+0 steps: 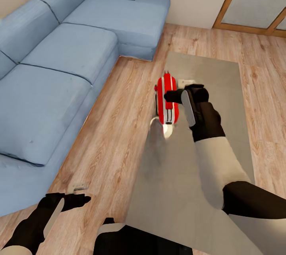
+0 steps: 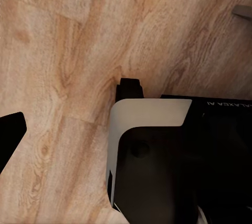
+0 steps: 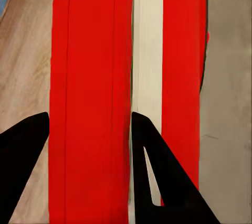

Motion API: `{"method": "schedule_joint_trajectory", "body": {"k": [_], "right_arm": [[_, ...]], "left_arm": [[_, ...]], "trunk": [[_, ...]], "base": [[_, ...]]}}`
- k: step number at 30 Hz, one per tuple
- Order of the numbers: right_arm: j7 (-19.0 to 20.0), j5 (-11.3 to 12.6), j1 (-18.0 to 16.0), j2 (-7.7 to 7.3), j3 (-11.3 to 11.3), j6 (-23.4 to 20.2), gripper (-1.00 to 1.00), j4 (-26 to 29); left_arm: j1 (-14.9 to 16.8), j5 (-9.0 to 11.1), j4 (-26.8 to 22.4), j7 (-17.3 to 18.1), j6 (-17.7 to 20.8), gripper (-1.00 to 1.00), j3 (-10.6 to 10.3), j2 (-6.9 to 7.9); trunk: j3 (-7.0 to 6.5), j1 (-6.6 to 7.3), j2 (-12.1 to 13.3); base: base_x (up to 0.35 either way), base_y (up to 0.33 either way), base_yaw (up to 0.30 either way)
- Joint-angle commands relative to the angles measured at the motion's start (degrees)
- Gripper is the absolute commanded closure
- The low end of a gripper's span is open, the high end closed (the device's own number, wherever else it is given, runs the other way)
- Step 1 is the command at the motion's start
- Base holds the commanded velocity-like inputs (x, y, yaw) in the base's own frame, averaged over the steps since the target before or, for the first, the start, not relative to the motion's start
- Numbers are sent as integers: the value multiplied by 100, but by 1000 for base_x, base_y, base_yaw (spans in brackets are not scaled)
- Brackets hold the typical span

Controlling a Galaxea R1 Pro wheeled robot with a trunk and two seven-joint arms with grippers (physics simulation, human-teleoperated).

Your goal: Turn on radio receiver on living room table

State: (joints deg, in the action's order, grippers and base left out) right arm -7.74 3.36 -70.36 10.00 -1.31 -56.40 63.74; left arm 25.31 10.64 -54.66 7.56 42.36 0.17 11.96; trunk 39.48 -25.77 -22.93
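Note:
The bright-red radio receiver (image 1: 167, 100) stands on its edge at the left rim of the glossy grey table (image 1: 206, 175), with its white-grey band facing up. My right gripper (image 1: 171, 96) is right over its top, reaching in from the right. In the right wrist view the radio (image 3: 94, 98) is very close, and my right gripper (image 3: 89, 116) is open with its black fingers (image 3: 157, 171) lying against the red and white bands. My left gripper (image 1: 79, 200) hangs low over the wood floor, apart from the table; one finger (image 2: 11, 132) shows at the side, spread wide.
A big blue sectional sofa (image 1: 59, 56) runs along the left, with a strip of wood floor between it and the table. A wood-framed glass door (image 1: 258, 4) is at the far right. A small beige bracket sits on my left gripper. My own base (image 2: 157, 156) is below.

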Motion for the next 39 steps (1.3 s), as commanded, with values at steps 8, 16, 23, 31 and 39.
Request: {"method": "schedule_joint_trajectory", "body": {"k": [8, 16, 23, 31, 39], "right_arm": [[6, 24, 282, 0, -1, -360, 100, 754], [4, 14, 473, 0, -3, -360, 100, 873], [-7, -403, 720, 0, -333, -360, 100, 933], [-25, -1969, 1537, -48, -1088, -360, 100, 1691], [-1, -2711, 1839, -86, -1230, -217, 100, 1952]], "left_arm": [[0, 3, -1, 0, 0, -100, 0, -1], [0, 3, -1, 0, 0, -100, 0, -1], [0, 8, -8, 3, 0, -100, 0, -4], [0, 9, -9, 0, 0, -100, 0, -10], [0, 9, -9, 0, 2, -100, 0, -18]], "trunk": [[0, -1, 2], [0, -1, 2], [0, -1, 2], [0, -1, 2], [0, -1, 2]], "base": [[0, 0, 0], [0, 0, 0], [0, 0, 0], [0, 0, 0], [0, 0, 0]]}}
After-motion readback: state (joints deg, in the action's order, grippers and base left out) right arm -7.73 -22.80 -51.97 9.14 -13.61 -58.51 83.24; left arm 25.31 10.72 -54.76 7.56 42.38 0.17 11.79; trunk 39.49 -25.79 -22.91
